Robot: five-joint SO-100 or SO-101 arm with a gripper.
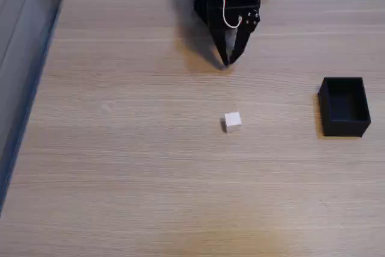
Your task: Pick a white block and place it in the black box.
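A small white block (231,121) sits alone on the light wooden table (132,167), near the middle of the fixed view. The black box (344,106), lidless and with nothing in it, stands at the right side. At the far edge of the table my black gripper (227,61) points down with its two fingertips meeting at a point just above the wood. It holds nothing and hangs well behind the block, about a hand's width farther from the camera.
The table's left edge (36,88) runs diagonally beside a grey-blue floor strip. Clutter lies beyond the far edge behind the arm. Bare wood lies between the block, the box and the near edge.
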